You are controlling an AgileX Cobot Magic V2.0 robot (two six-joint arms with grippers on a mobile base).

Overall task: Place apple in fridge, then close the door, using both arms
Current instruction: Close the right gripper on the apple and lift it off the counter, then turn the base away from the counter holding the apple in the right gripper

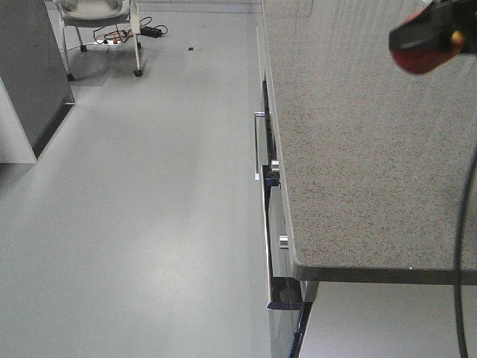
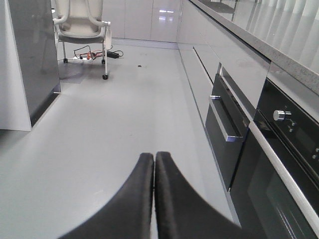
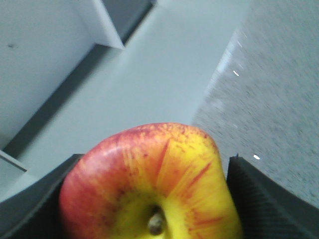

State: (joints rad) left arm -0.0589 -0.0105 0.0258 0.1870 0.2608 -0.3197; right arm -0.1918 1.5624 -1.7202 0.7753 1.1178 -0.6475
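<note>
My right hand is clamped on the apple over the bench; my left hand is pressed together, empty. Next, I judge, carry it to the fridge.

A kitchen is shown: a speckled stone table is set above a built-in black oven with knobs, and glossy grey cupboards are ranged along the far wall.
</note>
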